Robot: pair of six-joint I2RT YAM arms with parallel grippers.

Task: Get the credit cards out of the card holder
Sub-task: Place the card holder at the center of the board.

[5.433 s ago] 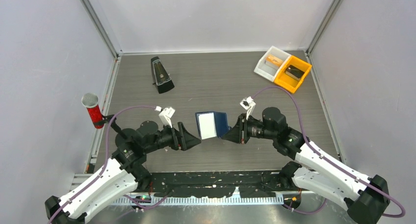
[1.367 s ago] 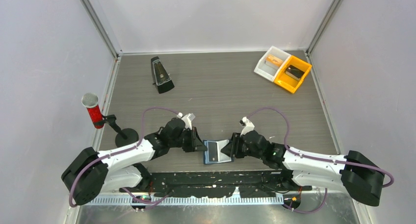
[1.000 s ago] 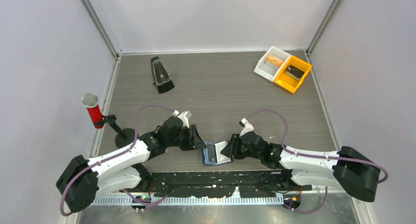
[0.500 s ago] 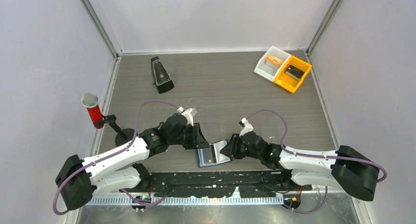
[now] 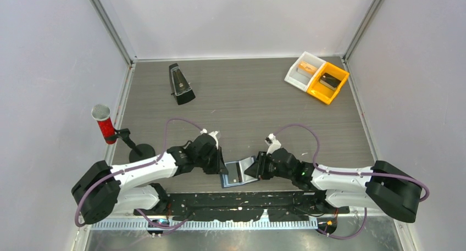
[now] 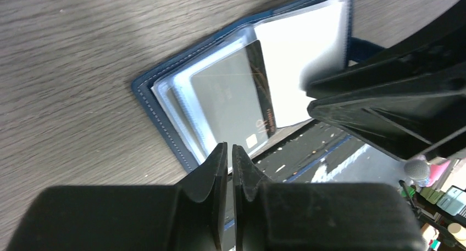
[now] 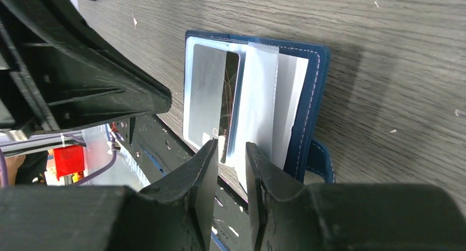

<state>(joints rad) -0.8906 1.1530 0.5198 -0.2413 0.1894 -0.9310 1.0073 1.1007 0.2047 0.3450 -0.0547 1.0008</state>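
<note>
Grey wood-grain tabletop (image 5: 264,113), boxed in by pale walls, carries everything. From overhead, the small navy-blue bifold card holder (image 5: 233,177) lies open at the table's near edge. It sits directly between the black two-finger left pincer (image 5: 223,168) and the black two-finger right pincer (image 5: 254,167), which meet it from opposite sides. Finger spacing cannot be made out from that height.

The wrist cameras supply it. The left pincer's fingers are pressed almost together, only a slit between them, tips over the holder's near edge. Whether a thin sleeve is caught in the slit cannot be told. The right pincer's fingers are part-way spread above the sleeves, which run on beneath both fingers rather than sitting pinched between them. Both wrist views show the navy snap tab (image 7: 324,157), just outside one of that pincer's fingers.

Inside the holder, clear plastic sleeves (image 6: 181,97) fan out. The leaf just ahead of both pincers' tips holds a glossy grey card with a dark stripe (image 6: 228,100). A whitish flat card (image 6: 299,59) fills the next leaf.

Well beyond the right pincer, a white open plastic bin (image 5: 294,79) holds a tan block (image 5: 306,68). The yellow plastic bin (image 5: 319,93) touching it holds a dark flat object (image 5: 329,81). A black pyramid-shaped metronome (image 5: 180,84) stands well beyond the left pincer. A red microphone with a silver mesh head (image 5: 103,124) stands off to that pincer's outer side.

Fine gold lettering runs along the grey card's stripe, too small to read.
</note>
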